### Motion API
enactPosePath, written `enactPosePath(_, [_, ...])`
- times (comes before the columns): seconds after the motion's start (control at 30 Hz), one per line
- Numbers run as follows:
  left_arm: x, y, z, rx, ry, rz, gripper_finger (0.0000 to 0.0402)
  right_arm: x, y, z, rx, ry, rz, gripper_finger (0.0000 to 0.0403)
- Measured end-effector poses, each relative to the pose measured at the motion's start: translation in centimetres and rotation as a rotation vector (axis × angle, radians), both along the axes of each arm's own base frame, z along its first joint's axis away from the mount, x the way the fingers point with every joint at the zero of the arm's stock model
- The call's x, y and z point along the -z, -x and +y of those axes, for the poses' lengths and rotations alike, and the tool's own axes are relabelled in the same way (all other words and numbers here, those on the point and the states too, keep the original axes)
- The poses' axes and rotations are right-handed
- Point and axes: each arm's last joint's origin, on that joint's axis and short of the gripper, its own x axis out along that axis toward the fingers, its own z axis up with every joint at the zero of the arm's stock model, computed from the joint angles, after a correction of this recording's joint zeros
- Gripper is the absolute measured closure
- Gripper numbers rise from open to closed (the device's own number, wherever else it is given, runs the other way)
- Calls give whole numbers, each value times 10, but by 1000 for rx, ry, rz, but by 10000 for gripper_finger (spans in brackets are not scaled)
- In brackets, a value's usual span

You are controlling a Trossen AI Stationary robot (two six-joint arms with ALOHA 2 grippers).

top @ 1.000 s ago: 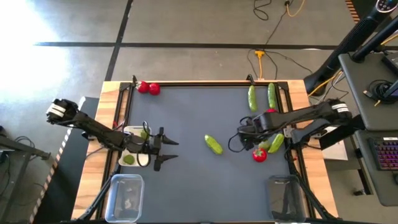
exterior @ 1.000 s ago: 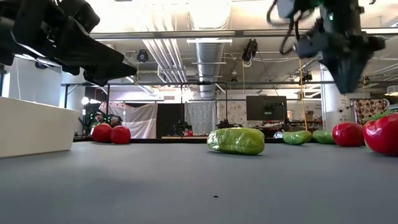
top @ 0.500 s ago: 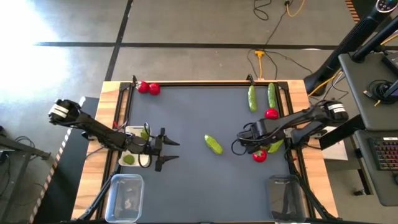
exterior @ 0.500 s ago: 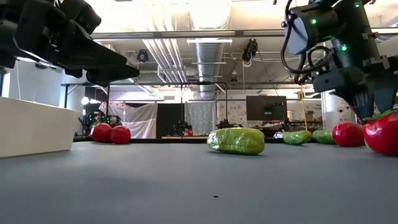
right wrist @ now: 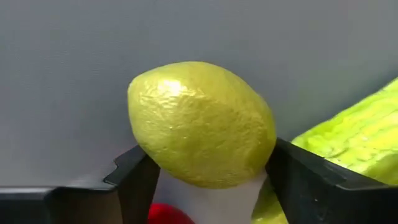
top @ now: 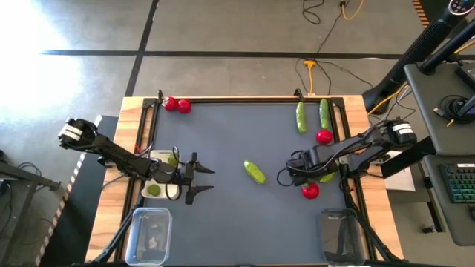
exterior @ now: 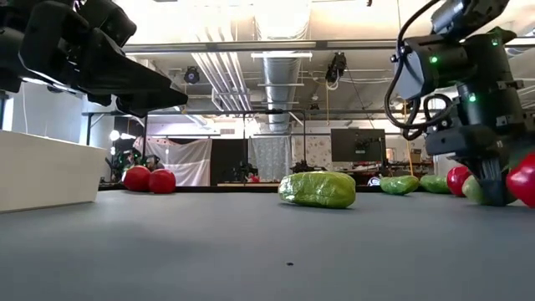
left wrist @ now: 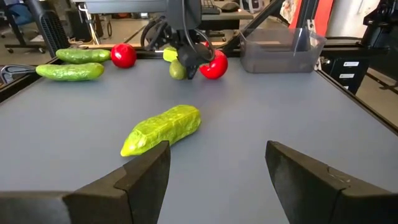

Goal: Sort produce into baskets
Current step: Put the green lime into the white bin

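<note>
My right gripper [top: 303, 176] is open and low over the table at the right, its fingers on either side of a small light-green lime [right wrist: 202, 124], which rests on the table [exterior: 471, 189]. A red piece [top: 310, 191] and a green cucumber [top: 327, 175] lie right beside it. Another cucumber [top: 254, 172] lies mid-table. My left gripper [top: 199, 179] is open and empty, above the table just right of the white tray [top: 151, 157], which holds limes [top: 154, 190]. Two clear tubs [top: 148, 234] [top: 341, 234] stand at the near edge. My right gripper's fingers [right wrist: 138, 174] stand close against the lime's two sides, pointing down from above. I cannot tell whether they touch it. The lime sits on the table.
Two red pieces [top: 177, 105] lie at the far left corner. Two cucumbers [top: 300, 117] [top: 324, 113] and a red piece [top: 323, 136] lie at the far right. Wooden rails edge the table. Free room lies in the middle and toward the near edge.
My right gripper has come down and moved a little toward the table's near edge, from well above the table to the lime beside the red piece. My left arm has kept still.
</note>
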Motion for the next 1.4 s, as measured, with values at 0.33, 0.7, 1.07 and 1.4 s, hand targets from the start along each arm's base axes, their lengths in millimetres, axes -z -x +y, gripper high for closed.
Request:
enactPosePath(0.33, [-1, 0, 0, -1, 3, -8, 155, 0, -5, -4, -106, 134, -56, 183])
enactPosePath(0.7, [-1, 0, 0, 4, -19, -8, 155, -5, -40, -23, -308, 451, -346, 184])
enactPosePath(1.07, [-1, 0, 0, 3, -23, -9, 155, -19, -61, -55, -354, 800, -439, 184])
enactPosePath(1.4, [-1, 0, 0, 1, -23, -8, 155, -7, -39, -57, -206, 639, -276, 184])
